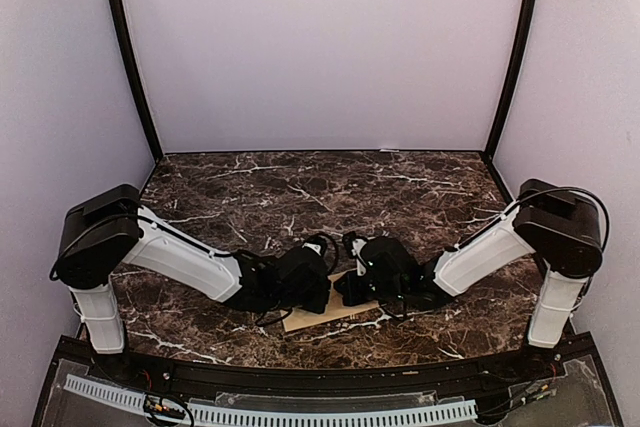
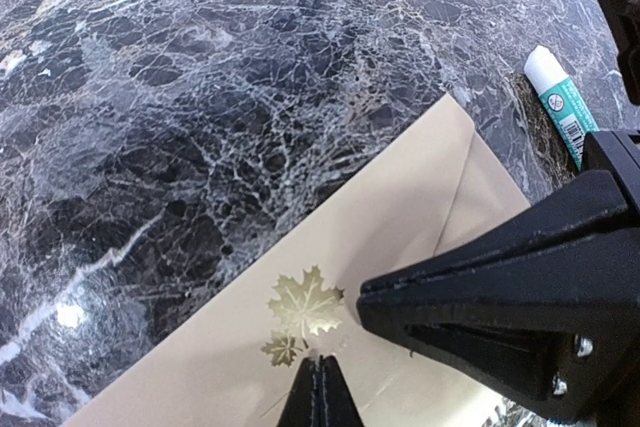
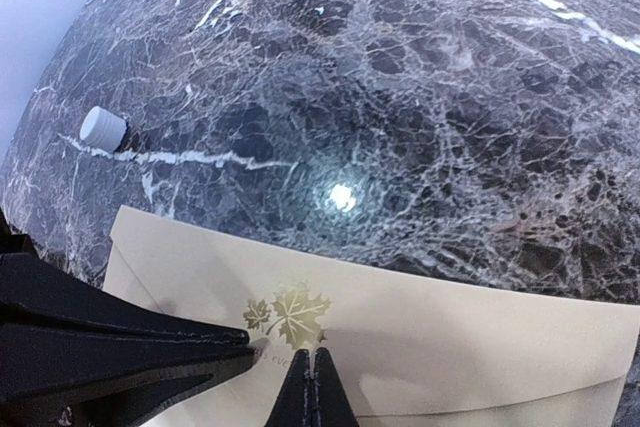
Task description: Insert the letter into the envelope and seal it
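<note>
Rear overview; both close wrist views share envelope.

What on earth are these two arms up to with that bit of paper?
Both arms meet over a beige envelope lying flat on the marble table. The left pincer and right pincer are both shut, with their tips down on the envelope beside the gold maple leaf at the flap's point, as if pressing it sealed. No letter is in sight, so it may already be inside. A glue stick lies on the table nearby.
</note>
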Controlling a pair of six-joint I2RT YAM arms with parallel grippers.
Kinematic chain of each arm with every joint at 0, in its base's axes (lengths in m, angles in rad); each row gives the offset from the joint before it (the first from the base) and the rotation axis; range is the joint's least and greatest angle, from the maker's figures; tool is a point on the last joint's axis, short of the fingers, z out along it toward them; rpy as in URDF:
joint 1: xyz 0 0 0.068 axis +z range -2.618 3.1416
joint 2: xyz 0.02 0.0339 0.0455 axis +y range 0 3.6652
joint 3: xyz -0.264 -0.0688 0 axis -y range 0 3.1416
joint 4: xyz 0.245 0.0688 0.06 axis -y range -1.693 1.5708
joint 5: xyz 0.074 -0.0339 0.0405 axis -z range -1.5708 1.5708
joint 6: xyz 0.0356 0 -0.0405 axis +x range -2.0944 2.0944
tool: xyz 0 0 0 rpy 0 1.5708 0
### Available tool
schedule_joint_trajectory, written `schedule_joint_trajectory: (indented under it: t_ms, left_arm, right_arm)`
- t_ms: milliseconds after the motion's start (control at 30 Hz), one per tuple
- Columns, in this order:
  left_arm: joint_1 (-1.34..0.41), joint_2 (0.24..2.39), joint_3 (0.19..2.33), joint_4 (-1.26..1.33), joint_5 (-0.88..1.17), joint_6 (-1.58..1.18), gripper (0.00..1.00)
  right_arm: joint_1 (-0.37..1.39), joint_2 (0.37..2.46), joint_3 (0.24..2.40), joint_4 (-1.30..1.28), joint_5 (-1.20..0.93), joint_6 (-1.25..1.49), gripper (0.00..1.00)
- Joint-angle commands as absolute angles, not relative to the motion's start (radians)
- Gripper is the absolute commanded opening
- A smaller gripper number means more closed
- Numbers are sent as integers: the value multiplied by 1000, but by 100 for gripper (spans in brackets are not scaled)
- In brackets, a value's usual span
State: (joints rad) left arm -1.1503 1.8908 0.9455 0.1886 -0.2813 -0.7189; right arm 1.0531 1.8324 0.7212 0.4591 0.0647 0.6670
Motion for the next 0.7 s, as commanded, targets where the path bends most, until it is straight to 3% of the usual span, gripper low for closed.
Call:
schedule_joint_trajectory:
  t_ms: [0, 667]
  left_arm:
    - [-1154, 1896, 889, 80, -276, -727, 0]
    - [-1154, 1900, 872, 114, -266, -725, 0]
  right_arm:
    - [1067, 1814, 691, 394, 3, 678, 0]
    - [1074, 1864, 681, 547, -164, 678, 0]
